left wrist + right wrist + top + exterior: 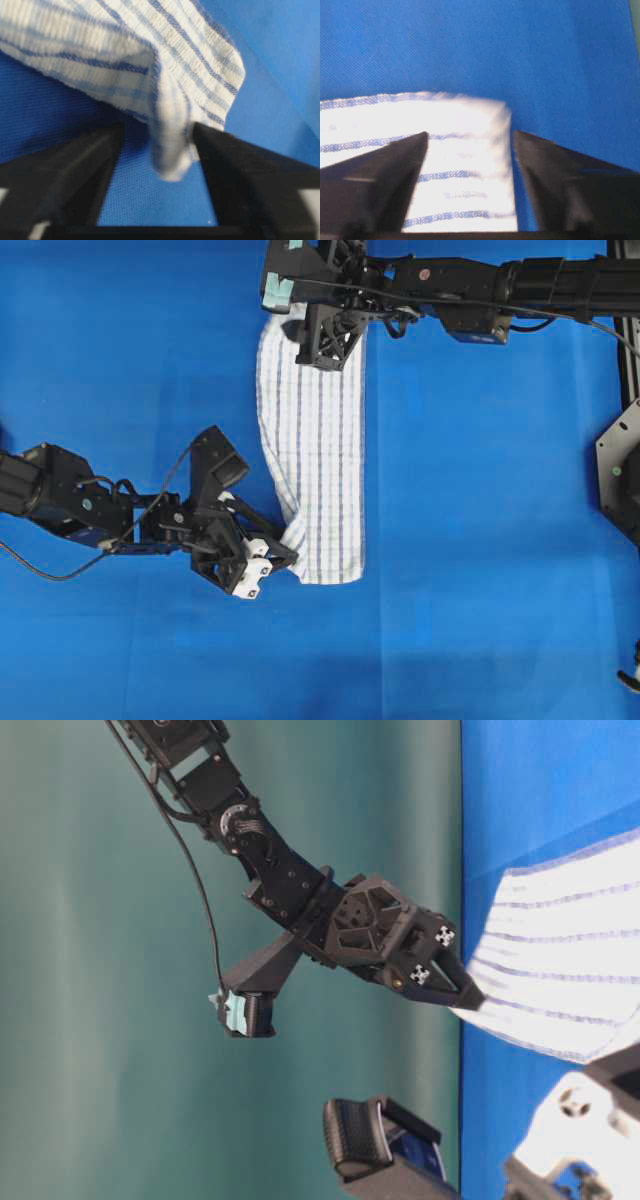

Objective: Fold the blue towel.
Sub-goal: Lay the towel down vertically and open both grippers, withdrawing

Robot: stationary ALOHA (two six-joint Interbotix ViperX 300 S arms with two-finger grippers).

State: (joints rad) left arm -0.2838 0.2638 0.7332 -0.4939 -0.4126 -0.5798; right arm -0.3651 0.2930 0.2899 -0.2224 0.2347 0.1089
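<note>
The blue towel, white with thin blue stripes, lies folded lengthwise as a long strip in the middle of the plain blue sheet; its left edge bulges and twists near the front. My left gripper is at the strip's front left corner, open. In the left wrist view a loose fold of the towel hangs between the parted fingers of the left gripper. My right gripper is over the far end, also open. The right wrist view has the towel's corner raised between the spread jaws of the right gripper.
The blue sheet covers the whole table. A black frame and bracket stand at the right edge. In the table-level view the right arm reaches to the towel before a green backdrop.
</note>
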